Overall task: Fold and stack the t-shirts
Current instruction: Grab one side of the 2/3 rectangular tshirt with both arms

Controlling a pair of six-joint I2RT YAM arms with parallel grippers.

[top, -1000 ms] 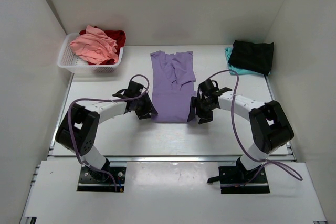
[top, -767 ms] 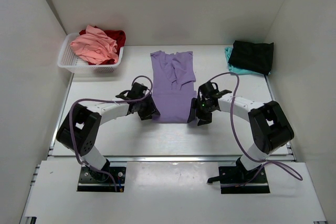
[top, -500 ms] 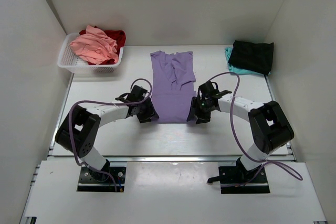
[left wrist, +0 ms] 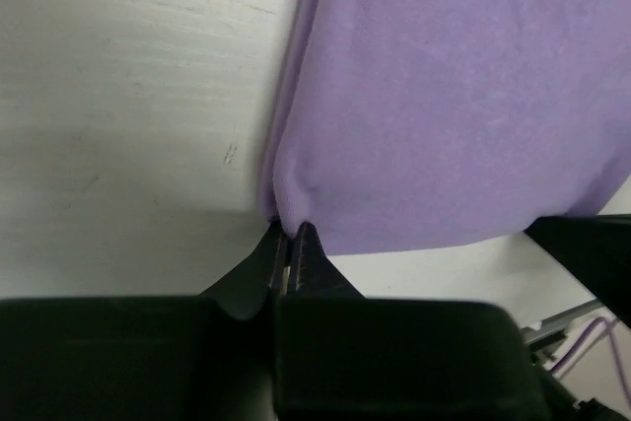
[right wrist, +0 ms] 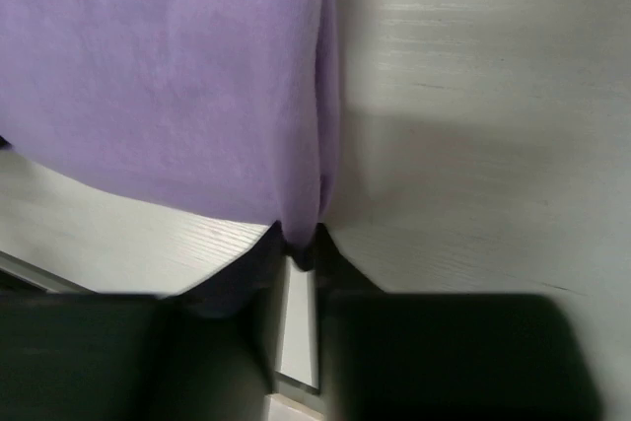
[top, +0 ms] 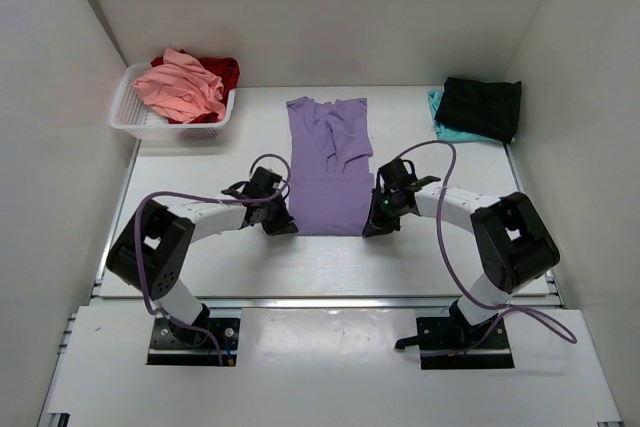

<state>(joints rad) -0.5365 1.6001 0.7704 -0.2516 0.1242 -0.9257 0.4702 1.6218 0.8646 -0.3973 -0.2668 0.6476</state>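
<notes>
Purple shirt [top: 327, 162] pinched at near corners by my left claw [top: 281, 223] and right claw [top: 372, 224]. Pile [top: 482, 107] done at two o'clock; basket [top: 165, 131] waits at ten.

The left gripper [left wrist: 291, 248] has its 2 black fingertips pressed together on the lower left corner of the lavender-purple t-shirt [left wrist: 463, 96], and the cloth puckers just above the pinch. The shirt lies flat across the upper right, its hem running off to the right. White table [left wrist: 128, 125] with faint scratches fills the left. A black arm part [left wrist: 592, 253] shows at the right edge.
</notes>
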